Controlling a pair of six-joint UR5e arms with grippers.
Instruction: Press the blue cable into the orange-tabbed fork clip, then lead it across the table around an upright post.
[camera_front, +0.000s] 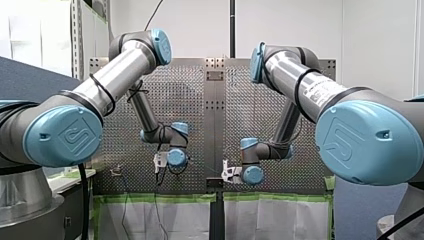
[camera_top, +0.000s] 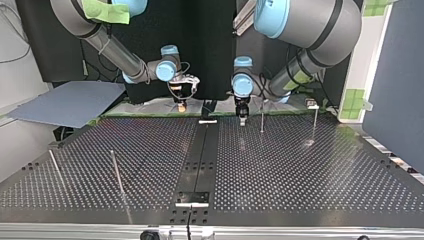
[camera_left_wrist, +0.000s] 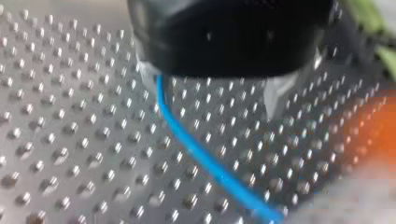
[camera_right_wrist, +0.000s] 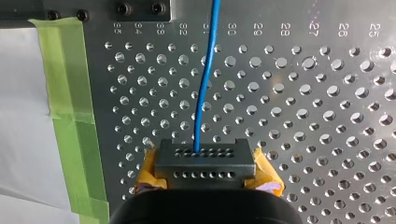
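The blue cable (camera_right_wrist: 205, 88) runs straight ahead from my right gripper (camera_right_wrist: 204, 161), whose yellow pads (camera_right_wrist: 266, 179) stand apart with a dark, holed block between them. In the left wrist view the blue cable (camera_left_wrist: 205, 158) passes beside one metal finger (camera_left_wrist: 145, 74) of my left gripper (camera_left_wrist: 210, 93) and lies over the perforated plate. That gripper is open, with bare plate between its fingers. An orange blur (camera_left_wrist: 378, 126), probably the clip's tab, lies off to its side. In the top view my right gripper (camera_top: 182, 104) and my left gripper (camera_top: 242, 118) hang low at the table's far edge.
Thin upright posts stand on the plate: two near my left gripper (camera_top: 262, 118) (camera_top: 315, 122), two at the top view's left (camera_top: 117, 172) (camera_top: 55, 167). A grey-blue board (camera_top: 70, 102) lies off the table. Green tape (camera_right_wrist: 70, 116) lines the plate's edge.
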